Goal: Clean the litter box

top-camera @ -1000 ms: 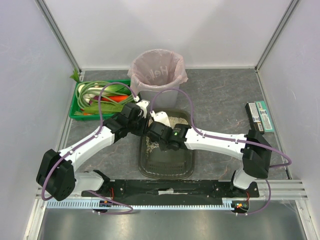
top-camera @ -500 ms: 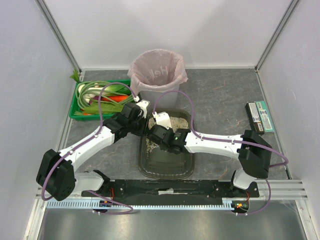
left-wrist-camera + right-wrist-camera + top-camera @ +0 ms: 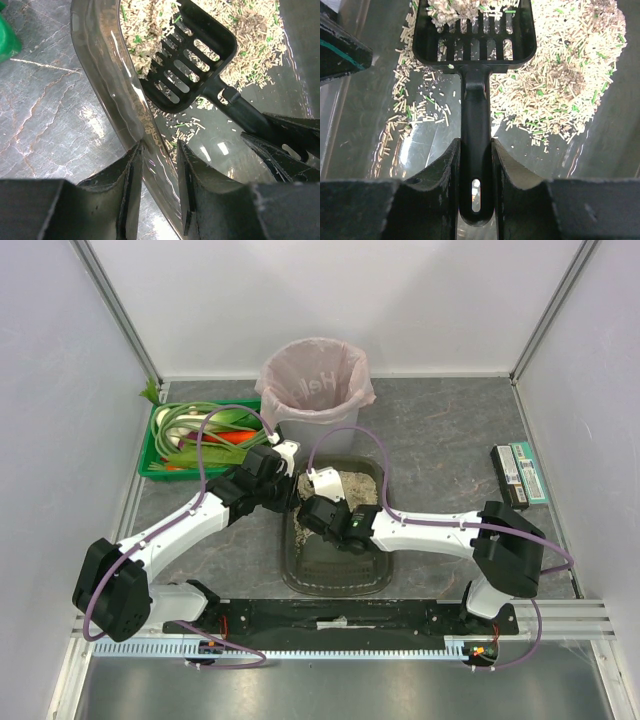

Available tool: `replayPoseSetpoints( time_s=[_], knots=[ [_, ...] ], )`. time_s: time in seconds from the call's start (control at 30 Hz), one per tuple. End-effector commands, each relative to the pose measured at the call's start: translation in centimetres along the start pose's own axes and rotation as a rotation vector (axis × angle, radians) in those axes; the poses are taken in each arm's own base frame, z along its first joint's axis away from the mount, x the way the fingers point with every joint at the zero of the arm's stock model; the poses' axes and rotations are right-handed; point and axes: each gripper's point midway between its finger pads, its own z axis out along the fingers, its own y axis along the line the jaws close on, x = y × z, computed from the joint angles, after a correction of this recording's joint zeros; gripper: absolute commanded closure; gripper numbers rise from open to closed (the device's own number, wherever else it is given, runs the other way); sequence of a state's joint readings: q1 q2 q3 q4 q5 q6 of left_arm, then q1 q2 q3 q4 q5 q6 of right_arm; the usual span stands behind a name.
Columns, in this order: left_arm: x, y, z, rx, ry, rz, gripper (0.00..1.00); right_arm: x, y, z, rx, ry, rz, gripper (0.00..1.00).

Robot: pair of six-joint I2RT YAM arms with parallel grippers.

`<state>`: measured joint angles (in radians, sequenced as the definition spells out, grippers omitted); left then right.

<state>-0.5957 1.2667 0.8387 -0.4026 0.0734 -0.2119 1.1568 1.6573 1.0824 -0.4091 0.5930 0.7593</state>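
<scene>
Black slotted scoop rests head-first in the pale litter heaped at the far end of the litter box, a few pellets on its blade, its handle clenched between the right gripper's fingers. The left gripper straddles the box's left wall, one finger outside and one inside, pinching it. The box lies mid-table ahead of the arm bases, its far end just beside the bin, with a green crate off to the left.
</scene>
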Motion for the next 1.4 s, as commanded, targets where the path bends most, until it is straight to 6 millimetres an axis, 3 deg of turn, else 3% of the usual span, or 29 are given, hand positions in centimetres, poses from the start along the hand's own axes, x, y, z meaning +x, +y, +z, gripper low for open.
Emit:
replayPoseSetpoints(
  time_s=[0.0, 0.2, 0.5, 0.6, 0.93, 1.37],
  knots=[
    [-1.4, -2.7, -0.7, 0.114, -0.034, -0.01, 0.62, -2.8, 1.2, 0.7, -0.019, -0.135, 0.058, 1.0],
    [-1.5, -2.8, -0.8, 0.117, -0.036, -0.01, 0.62, -2.1, 1.5, 1.0, -0.066, -0.183, 0.029, 1.0],
    [-2.2, -2.0, -1.3, 0.069, -0.067, -0.004, 0.59, -2.1, 0.8, -0.8, -0.065, -0.224, -0.01, 1.0],
    [-2.5, -1.8, -1.6, 0.058, -0.082, 0.001, 0.52, -1.6, 0.7, -1.3, -0.078, -0.201, -0.018, 1.0],
    [-3.5, -0.5, -3.0, -0.011, -0.153, 0.038, 0.12, -0.5, -0.7, -2.9, -0.067, -0.159, -0.022, 1.0],
    [-5.1, 0.2, -5.1, -0.05, -0.271, 0.037, 0.09, -0.5, -2.8, -5.4, -0.078, -0.182, -0.025, 1.0]
  ],
)
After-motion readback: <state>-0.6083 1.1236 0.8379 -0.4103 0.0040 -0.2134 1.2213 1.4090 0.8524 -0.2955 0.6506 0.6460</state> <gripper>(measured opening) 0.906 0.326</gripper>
